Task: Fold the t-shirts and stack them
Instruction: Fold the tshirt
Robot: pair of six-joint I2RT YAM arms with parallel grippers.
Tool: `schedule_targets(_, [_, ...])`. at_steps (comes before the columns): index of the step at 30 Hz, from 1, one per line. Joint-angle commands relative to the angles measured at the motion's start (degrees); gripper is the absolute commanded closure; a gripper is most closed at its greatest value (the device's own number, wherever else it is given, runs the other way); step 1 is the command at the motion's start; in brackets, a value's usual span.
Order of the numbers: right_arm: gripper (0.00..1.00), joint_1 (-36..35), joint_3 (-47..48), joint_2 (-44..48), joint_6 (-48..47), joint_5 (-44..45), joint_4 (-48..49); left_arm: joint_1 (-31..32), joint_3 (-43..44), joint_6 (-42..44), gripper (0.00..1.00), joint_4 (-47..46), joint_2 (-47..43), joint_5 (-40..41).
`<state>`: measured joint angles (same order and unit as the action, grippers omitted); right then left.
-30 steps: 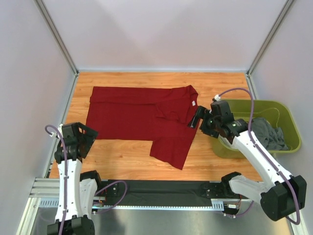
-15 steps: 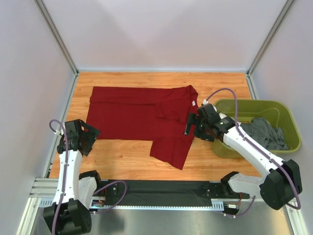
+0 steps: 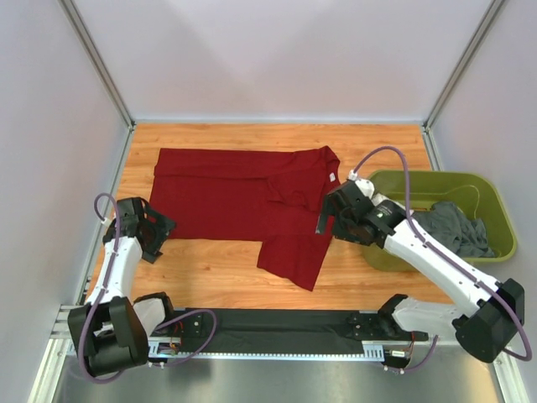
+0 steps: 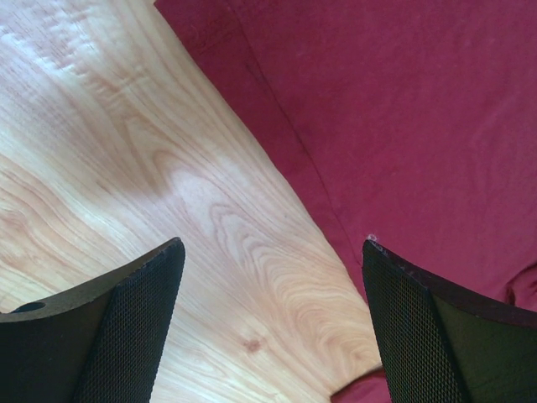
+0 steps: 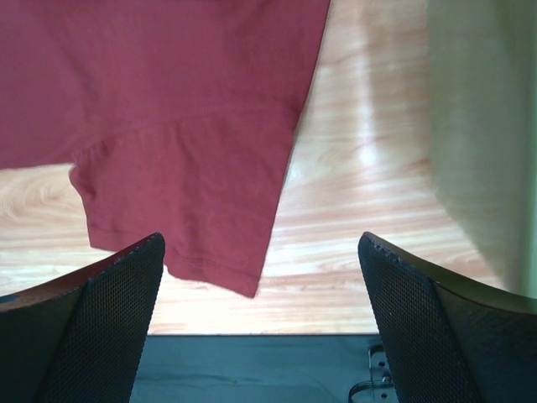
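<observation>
A dark red t-shirt lies spread on the wooden table, with a sleeve folded over near its white neck label. My left gripper hovers open at the shirt's lower left corner; in the left wrist view the left gripper has bare wood between its fingers and the shirt's hem beside the right finger. My right gripper is open over the shirt's right edge. In the right wrist view the right gripper frames a red sleeve and wood. A dark grey t-shirt lies crumpled in the tub.
An olive-green plastic tub stands at the right edge of the table, and its wall is close to my right gripper. A black strip runs along the near edge. White walls enclose the table on three sides.
The right arm has stayed at the red shirt's right edge. The left arm has moved down at the shirt's lower left corner. Both grippers stay open.
</observation>
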<state>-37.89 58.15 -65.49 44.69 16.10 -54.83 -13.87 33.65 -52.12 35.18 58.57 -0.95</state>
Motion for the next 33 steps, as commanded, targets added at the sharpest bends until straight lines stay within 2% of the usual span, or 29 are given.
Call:
schedule_targets(1, [0.01,-2.8,0.7,-2.3,5.6,1.3,-2.2,-0.3,0.2,1.3,0.08,-4.1,1.7,0.9])
schedule_targets(5, [0.01,-4.7,0.0,-4.6,9.3,1.2,-2.2,-1.1,1.2,1.6,0.09,-7.7,6.7,0.9])
schedule_targets(10, [0.05,-5.6,-2.2,-4.5,12.5,1.4,-1.8,-2.2,4.9,1.8,0.11,-7.7,13.8,3.0])
schedule_targets(20, [0.11,-8.3,-7.1,-5.7,17.2,2.5,4.0,-8.8,5.5,3.1,0.16,-13.4,15.9,3.3])
schedule_targets(27, [0.12,-8.8,-9.4,-5.8,17.4,2.4,7.2,-9.2,6.3,2.0,0.20,-16.5,19.4,5.9])
schedule_targets(30, [0.17,-8.8,-10.9,-5.9,17.2,1.4,8.4,-9.2,7.7,3.0,0.21,-17.8,20.1,7.4])
schedule_targets(33, [0.22,-8.8,-12.5,-6.5,17.6,-0.1,10.4,-9.2,8.7,3.1,0.26,-18.8,21.4,8.4])
